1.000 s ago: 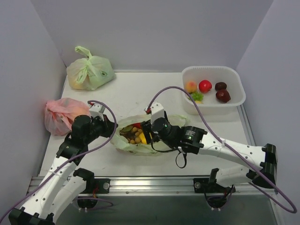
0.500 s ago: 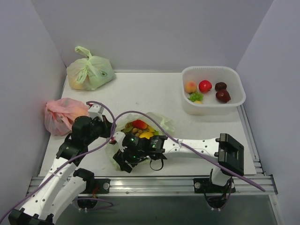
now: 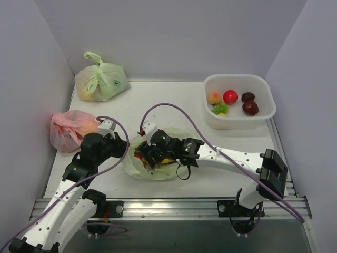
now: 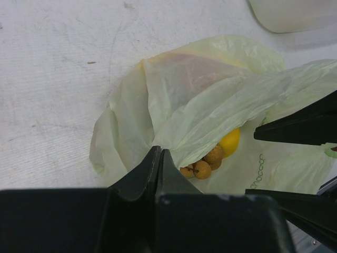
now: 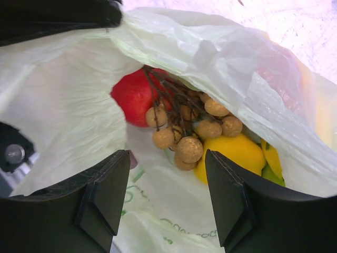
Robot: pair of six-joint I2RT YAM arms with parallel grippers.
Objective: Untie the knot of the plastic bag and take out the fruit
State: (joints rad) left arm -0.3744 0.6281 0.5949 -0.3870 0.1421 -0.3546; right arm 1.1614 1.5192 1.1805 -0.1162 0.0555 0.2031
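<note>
Your left hand (image 4: pixel 159 153) is pressed together on the bag's (image 4: pixel 174 100) left rim, it seems, to hold the mouth open. Your right hand (image 5: pixel 168 192) hangs spread inside that mouth, over the fruit (image 5: pixel 189 145) lying in the bag. Beyond the bag, a tub (image 3: pixel 247 123) stands ready for it.

The right end effector (image 3: pixel 147 156) swung back — now poised over the plastic bag (image 3: pixel 138 169).

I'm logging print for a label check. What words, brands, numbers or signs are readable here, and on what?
"nacoon", roughly: green letters on the plastic bag, creased, uncertain.
More green print on that bag in the right wrist view: folded, unreadable.
Dark mark on the other green bag: too small to read.
</note>
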